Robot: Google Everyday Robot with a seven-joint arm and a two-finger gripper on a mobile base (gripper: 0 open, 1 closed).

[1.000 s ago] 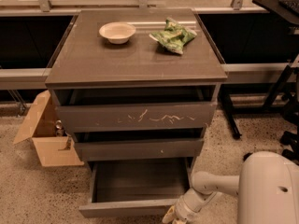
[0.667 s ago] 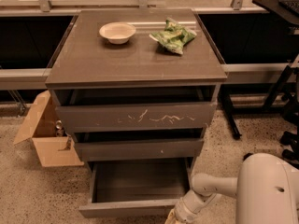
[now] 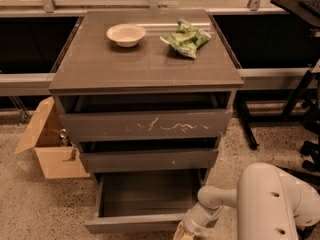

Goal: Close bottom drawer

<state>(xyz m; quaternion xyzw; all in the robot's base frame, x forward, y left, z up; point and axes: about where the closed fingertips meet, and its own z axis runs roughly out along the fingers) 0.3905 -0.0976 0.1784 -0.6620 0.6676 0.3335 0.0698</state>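
Observation:
The bottom drawer (image 3: 135,223) is the lowest of three dark grey-brown drawers and stands pulled far out, its shallow empty box showing. Its plain narrow front runs along the lower edge of the camera view. My gripper (image 3: 184,231) is at the bottom edge, right at the drawer front's right end, on a white arm that reaches in from the lower right. The gripper is mostly cut off by the frame edge. Above are the drawer with a small white speck (image 3: 150,159) and the taller scratched drawer (image 3: 145,126), both slightly ajar.
A cream bowl (image 3: 126,34) and a green crumpled bag (image 3: 186,39) lie on the cabinet top (image 3: 100,69). An open cardboard box (image 3: 50,149) stands on the speckled floor at the left. Black stand legs (image 3: 295,109) are at the right.
The gripper and arm have stayed at the drawer front's right end, shifting only slightly. The drawer stands as far out as before.

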